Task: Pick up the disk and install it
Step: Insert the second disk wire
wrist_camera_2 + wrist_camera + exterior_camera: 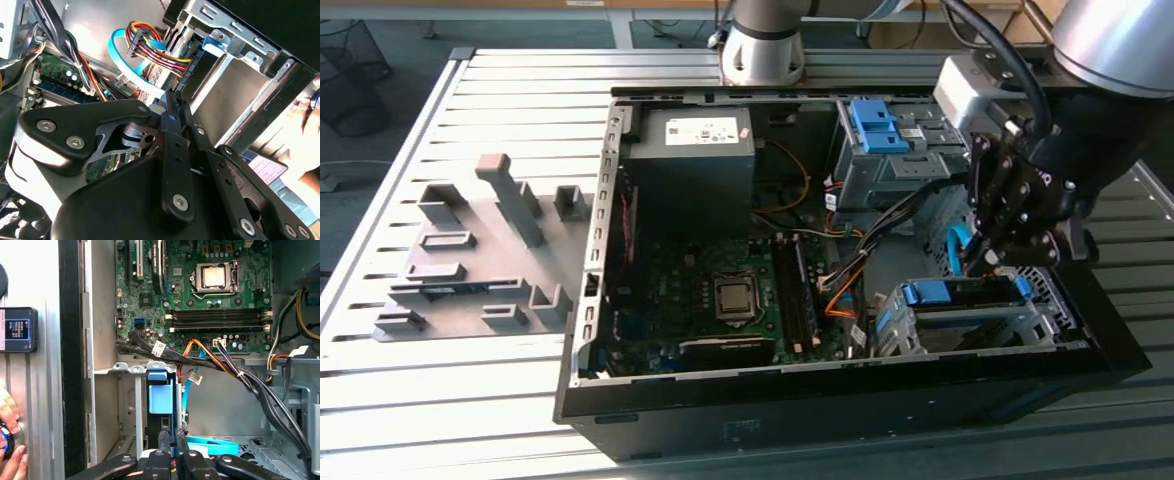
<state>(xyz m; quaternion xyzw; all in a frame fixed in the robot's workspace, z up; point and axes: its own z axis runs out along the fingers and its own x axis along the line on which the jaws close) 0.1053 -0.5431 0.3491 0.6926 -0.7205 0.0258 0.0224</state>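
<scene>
Blue-railed, slotted into the metal drive cage (891, 330) at the open computer case's (761, 425) corner by the table's (480, 400) front edge, exterior view's right: the disk (963, 293) (161, 397). Poised just above it, jaws clenched with a light-blue cable between: gripper (994, 262) (172, 440). Touching or apart, cannot tell.

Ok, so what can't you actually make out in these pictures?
- Exterior view: the tool hides its own tips, so whether it touches the disk cannot be judged.
- Exterior view: most of the disk, tucked inside the metal cage.
- First wrist view: a hand, cut off by the picture's edge.
- First wrist view: the phone screen, too small to read.
</scene>
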